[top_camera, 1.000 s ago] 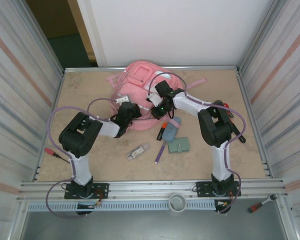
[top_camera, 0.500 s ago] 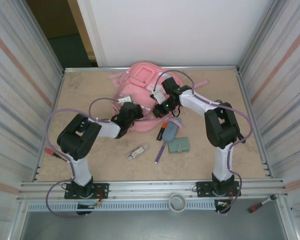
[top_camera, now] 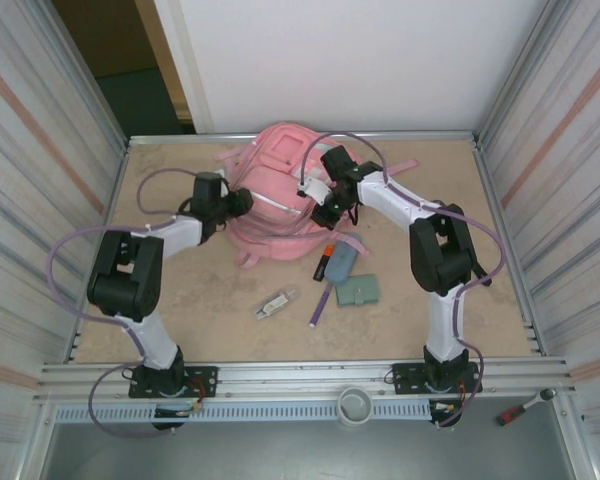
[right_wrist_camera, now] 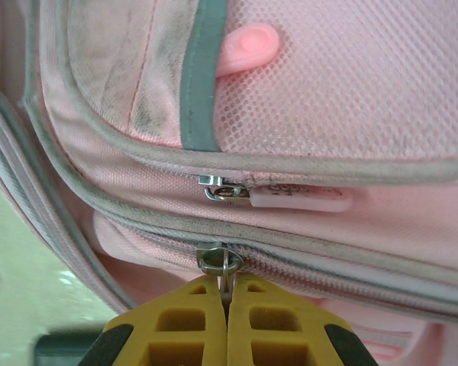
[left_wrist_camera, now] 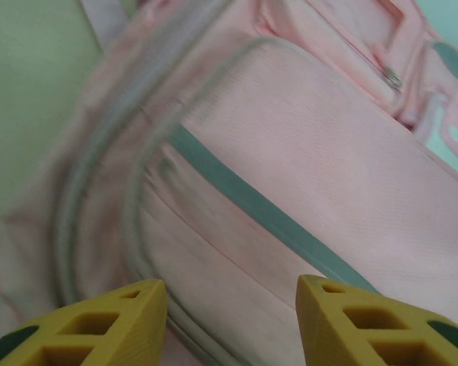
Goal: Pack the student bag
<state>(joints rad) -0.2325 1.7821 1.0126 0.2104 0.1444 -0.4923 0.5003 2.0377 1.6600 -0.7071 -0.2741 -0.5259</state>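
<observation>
Your backpack [top_camera: 280, 190] lies at the far middle of the table [top_camera: 180, 300], near the back wall. Your right gripper [right_wrist_camera: 227, 284] has its yellow fingers pressed together on a metal zip pull [right_wrist_camera: 223, 263], on one of the bag's grey-edged zip lines. From above, that gripper sits over the bag's right side. Your left gripper [left_wrist_camera: 229, 296] has its fingers apart with nothing between them, close to the bag's left side and facing a grey zip strip. Just in front of the bag lie a grey-blue pouch [top_camera: 342, 262] and an orange marker [top_camera: 325, 262], with a teal wallet [top_camera: 357, 290] and a purple pen [top_camera: 320, 305] a little nearer you
</observation>
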